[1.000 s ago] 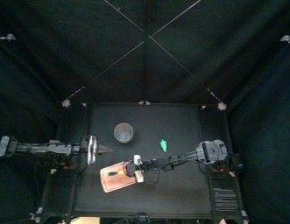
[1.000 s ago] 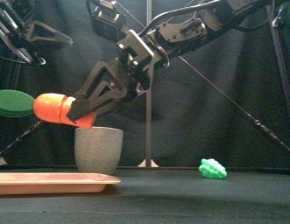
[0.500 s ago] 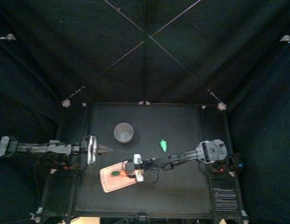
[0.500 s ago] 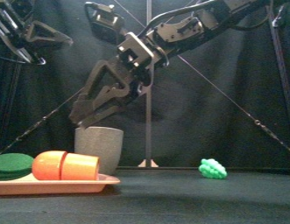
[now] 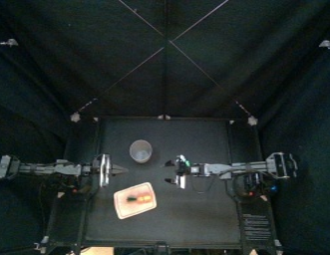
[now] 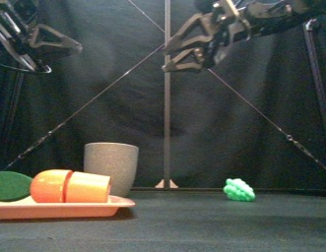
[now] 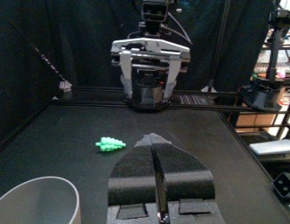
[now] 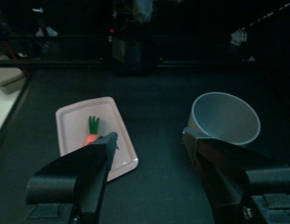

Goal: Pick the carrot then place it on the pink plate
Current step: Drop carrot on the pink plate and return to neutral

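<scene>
High over the table's middle, the right gripper (image 6: 180, 55) hangs empty, jaws apart. Below it and to the left, the carrot (image 6: 69, 186) lies flat on the pink plate (image 6: 87, 208), its long axis along the plate. The left gripper (image 7: 159, 150), jaws together, rests near the plate's left side.

The carrot (image 6: 71, 186) is lying on its side on the pink plate (image 6: 99, 206), a chunky orange toy in two pieces with a clear seam between them and a dark green round top at its left end, as the front view shows it. It rests flat along the plate's length, on the middle and right of the tray, with the left end of the tray bare. The plate itself is a flat, shallow-rimmed pink tray sitting level on the front-left part of the table (image 6: 231, 228), turned a little askew from above.
</scene>
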